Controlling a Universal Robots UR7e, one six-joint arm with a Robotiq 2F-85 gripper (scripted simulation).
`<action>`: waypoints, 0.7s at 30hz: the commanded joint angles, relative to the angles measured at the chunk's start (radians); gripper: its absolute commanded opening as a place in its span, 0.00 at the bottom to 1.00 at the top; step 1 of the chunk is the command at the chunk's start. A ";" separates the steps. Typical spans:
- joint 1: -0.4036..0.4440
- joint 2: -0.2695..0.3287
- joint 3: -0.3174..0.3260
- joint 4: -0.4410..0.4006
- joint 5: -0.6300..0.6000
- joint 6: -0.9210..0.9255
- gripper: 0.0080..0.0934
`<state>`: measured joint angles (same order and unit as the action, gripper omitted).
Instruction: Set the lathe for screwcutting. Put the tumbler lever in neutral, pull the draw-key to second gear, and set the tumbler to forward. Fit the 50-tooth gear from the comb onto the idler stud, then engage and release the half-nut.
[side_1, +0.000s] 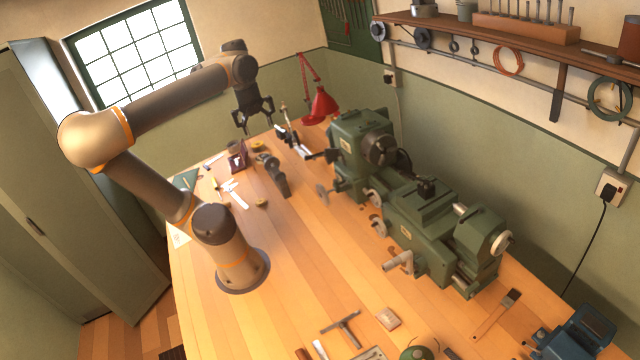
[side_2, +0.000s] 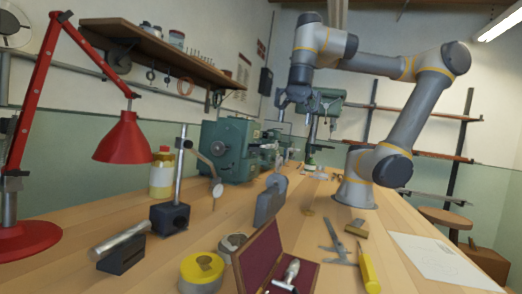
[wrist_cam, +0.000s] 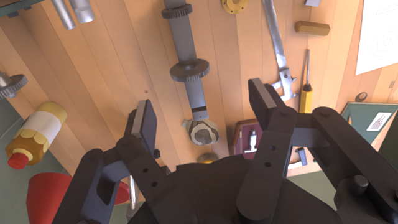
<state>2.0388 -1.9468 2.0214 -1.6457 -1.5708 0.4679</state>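
My gripper (side_1: 252, 116) (side_2: 298, 101) (wrist_cam: 199, 102) hangs high above the grey gear comb (side_1: 276, 174) (side_2: 269, 200) (wrist_cam: 188, 59), open and empty. The comb lies on the bench to the left of the green lathe (side_1: 410, 200) (side_2: 235, 147). It carries a large toothed gear (wrist_cam: 189, 69) and a smaller one (wrist_cam: 177, 11). Another gear (side_1: 323, 193) (wrist_cam: 11, 84) sits on a stud at the lathe's headstock end. A dark lever (side_1: 320, 155) sticks out from the headstock.
A dial gauge stand (side_1: 287, 131) (side_2: 172, 212) rises near my gripper, with the red lamp (side_1: 320, 102) (side_2: 122, 137) behind it. An oil bottle (side_2: 161, 172) (wrist_cam: 34, 130), a maroon case (side_1: 239, 159) (wrist_cam: 252, 137), calipers (wrist_cam: 279, 59) and a yellow screwdriver (wrist_cam: 306, 93) lie on the bench.
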 joint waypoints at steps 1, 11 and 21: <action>0.002 -0.002 0.000 0.002 0.000 0.002 0.82; 0.011 -0.015 0.003 0.012 0.000 0.012 0.82; 0.012 -0.016 0.003 0.012 0.000 0.012 0.61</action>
<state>2.0504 -1.9628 2.0252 -1.6330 -1.5708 0.4797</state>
